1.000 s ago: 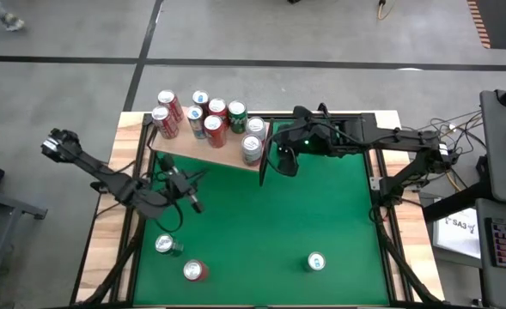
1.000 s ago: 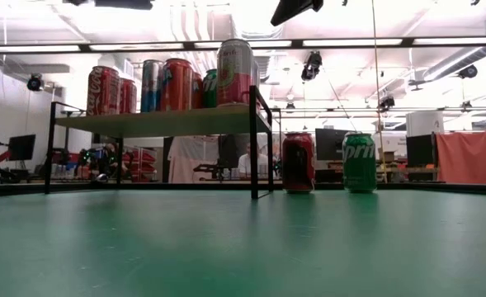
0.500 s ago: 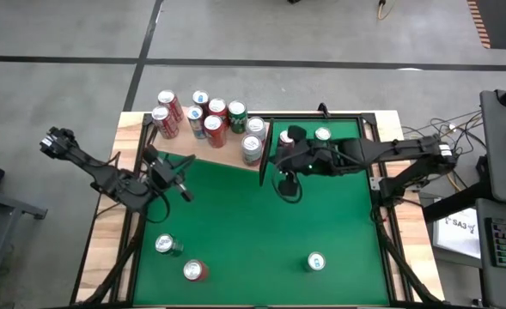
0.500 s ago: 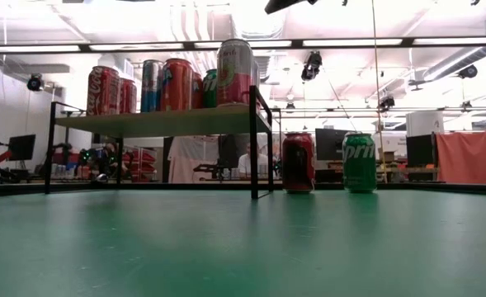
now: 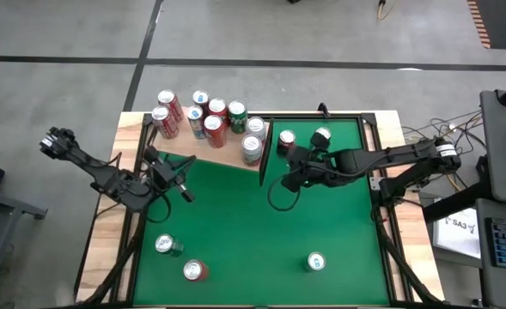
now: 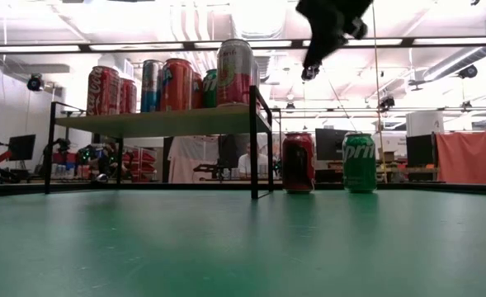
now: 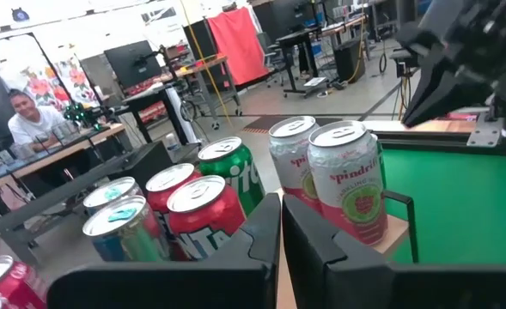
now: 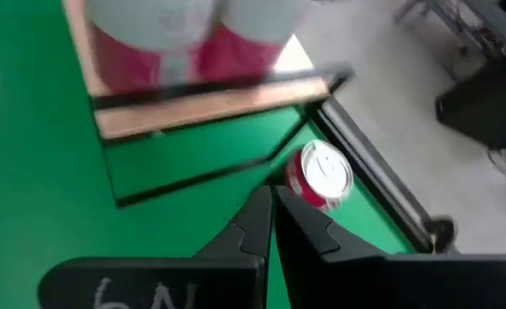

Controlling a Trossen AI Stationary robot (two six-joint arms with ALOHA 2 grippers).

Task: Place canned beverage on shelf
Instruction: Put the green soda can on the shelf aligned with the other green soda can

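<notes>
The shelf [image 5: 208, 148] stands at the far left part of the green counter [image 5: 261, 232], a pale wooden board on thin dark legs with a dark upright frame at its right end. Nine cans stand on it in a tight cluster: a red one [image 5: 168, 106] at the far left corner, two blue-and-silver ones [image 5: 200, 101], more red ones, a green one [image 5: 237, 115], and two pale pink-labelled cans [image 5: 253, 148] nearest the end frame.

Just right of that frame, on the counter itself, a dark red can [image 5: 286, 139] and a green can [image 5: 320, 136] stand upright side by side; in the low view they appear as the red can [image 6: 298, 162] and green can [image 6: 359, 162] beyond the shelf's leg.

The right hand [image 5: 292, 182] hangs above the counter, just in front of those two cans and near the shelf's end, its fingers pressed together and holding nothing. Its own camera looks down on the red can's top and the shelf edge.

The left hand [image 5: 184, 190] waits near the shelf's front left edge, fingers also pressed together and empty, with the shelved cans straight ahead in its view.

Three more cans stand along the near side of the counter: a silver-topped one [image 5: 164, 245], a red one [image 5: 194, 271], and another towards the right [image 5: 315, 261].
</notes>
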